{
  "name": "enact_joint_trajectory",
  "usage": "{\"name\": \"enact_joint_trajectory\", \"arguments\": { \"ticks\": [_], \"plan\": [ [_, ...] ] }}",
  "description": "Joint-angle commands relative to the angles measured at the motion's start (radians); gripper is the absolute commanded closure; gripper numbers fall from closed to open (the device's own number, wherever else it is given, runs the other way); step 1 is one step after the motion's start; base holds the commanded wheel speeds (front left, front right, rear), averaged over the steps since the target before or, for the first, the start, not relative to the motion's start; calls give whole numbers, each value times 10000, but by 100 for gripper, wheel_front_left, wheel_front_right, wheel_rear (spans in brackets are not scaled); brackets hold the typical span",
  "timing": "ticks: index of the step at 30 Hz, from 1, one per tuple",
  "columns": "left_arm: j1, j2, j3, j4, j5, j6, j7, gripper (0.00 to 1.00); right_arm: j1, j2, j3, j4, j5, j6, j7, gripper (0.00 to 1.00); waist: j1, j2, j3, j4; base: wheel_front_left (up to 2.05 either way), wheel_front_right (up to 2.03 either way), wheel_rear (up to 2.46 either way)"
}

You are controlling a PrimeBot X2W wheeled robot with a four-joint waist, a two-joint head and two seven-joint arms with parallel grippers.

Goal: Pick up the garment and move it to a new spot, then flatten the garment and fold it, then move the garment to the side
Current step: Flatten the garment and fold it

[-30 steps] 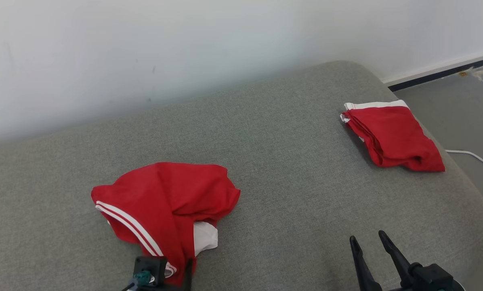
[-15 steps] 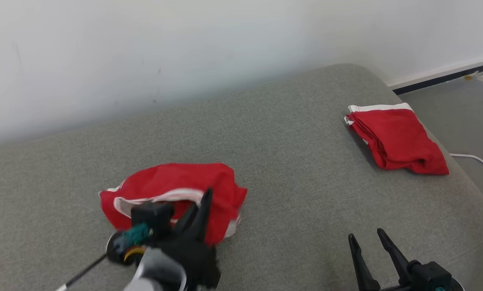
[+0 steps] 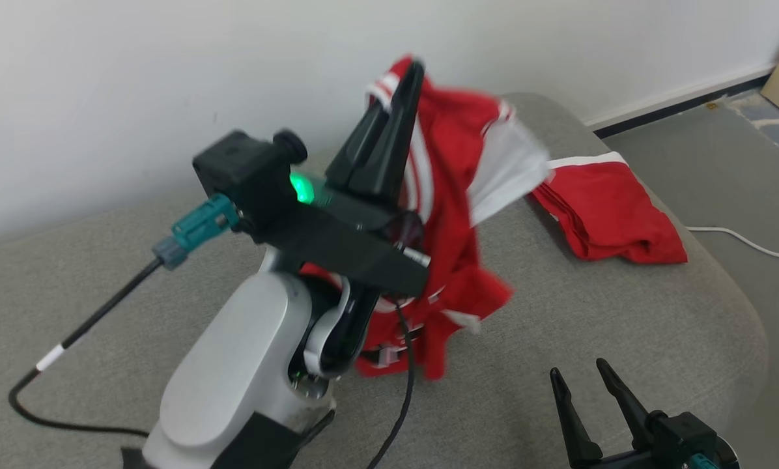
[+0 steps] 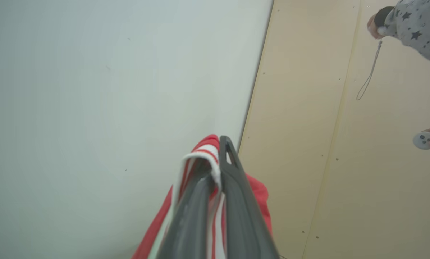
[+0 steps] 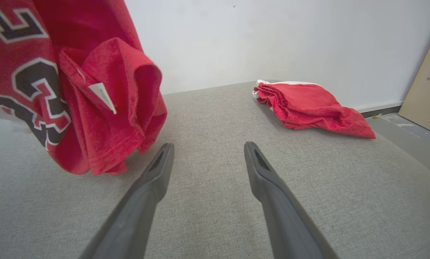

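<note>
The garment (image 3: 451,215) is a red jersey with white stripes and black lettering. It hangs in the air above the grey cushion (image 3: 559,312), pinched near its striped edge by my left gripper (image 3: 410,73), whose fingers point up and are shut on the cloth. In the left wrist view the striped hem (image 4: 204,158) drapes over the closed left gripper (image 4: 220,144). The right wrist view has the garment (image 5: 89,108) dangling at the left, its lower folds close to the cushion. My right gripper (image 3: 578,378) rests low at the right, open and holding nothing, also seen as the right gripper (image 5: 207,147).
A second red garment (image 3: 608,215) lies folded at the cushion's far right edge, the folded garment (image 5: 308,106) ahead of my right fingers. A white cable (image 3: 748,241) runs over the floor to the right. A person's hands (image 4: 427,138) with controllers stand by a beige panel.
My left gripper shut on the garment and rose high, lifting it off the cushion and towards the right. The head camera shifted. The right gripper stayed put.
</note>
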Motion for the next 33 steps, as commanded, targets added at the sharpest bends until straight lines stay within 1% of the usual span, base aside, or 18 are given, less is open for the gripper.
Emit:
{"name": "enact_joint_trajectory", "arguments": {
  "ticks": [1,5,8,10,12,14,16,20,24,27,28,30,33],
  "plan": [
    [-589,-25,-216,-68,-391,179,-447,100,-102,9,-23,1,-5,-28,-44,0,0,-1,56,-141,0,0,0],
    [-1567,-20,-575,-374,-1682,692,-1617,100,-48,-8,-70,-10,-25,-28,-45,0,0,-1,81,-137,0,0,0],
    [-1945,-20,-727,-596,-2578,1182,-2102,100,3,-25,-100,-33,-92,-28,-45,0,0,-1,113,26,0,0,0],
    [-1770,-13,-841,-502,-3011,1518,-2213,100,-6,-24,-93,-56,-116,-28,-45,0,0,-1,168,201,0,0,0],
    [-1366,-5,-889,-167,-3189,1822,-2253,100,-46,-20,-97,-106,-102,-28,-45,0,0,-1,288,430,0,0,0],
    [-796,-1,-724,297,-3331,2020,-2282,100,-95,-22,-80,-136,-101,-28,-45,0,0,-1,420,688,0,0,0],
    [-132,17,-404,791,-3220,2119,-2299,100,-145,-32,-77,-155,-107,-28,-45,0,0,-1,525,945,0,0,0],
    [1515,124,750,1635,-2873,2026,-2293,100,-166,-111,-57,-188,-125,-28,-43,0,0,-1,682,1414,0,0,0],
    [2889,108,2281,2252,-2722,1787,-2289,100,-146,-192,-28,-217,-137,-28,-45,0,0,-1,760,1864,0,0,0],
    [3582,64,3329,2520,-2411,1571,-2290,100,-184,-261,57,-196,-135,-28,-45,0,0,-1,751,2115,0,0,0],
    [3582,64,3329,2520,-2411,1571,-2290,100,-184,-261,57,-196,-135,-28,-45,0,0,-1,751,2115,0,0,0],
    [3960,39,4000,2649,-2306,1403,-2291,100,-203,-288,90,-186,-114,-28,-45,0,0,-1,723,2258,0,0,0],
    [4391,-11,4745,2848,-2194,1159,-2291,100,-183,-310,150,-167,-102,-28,-45,0,0,-1,659,2418,0,0,0]
  ]
}}
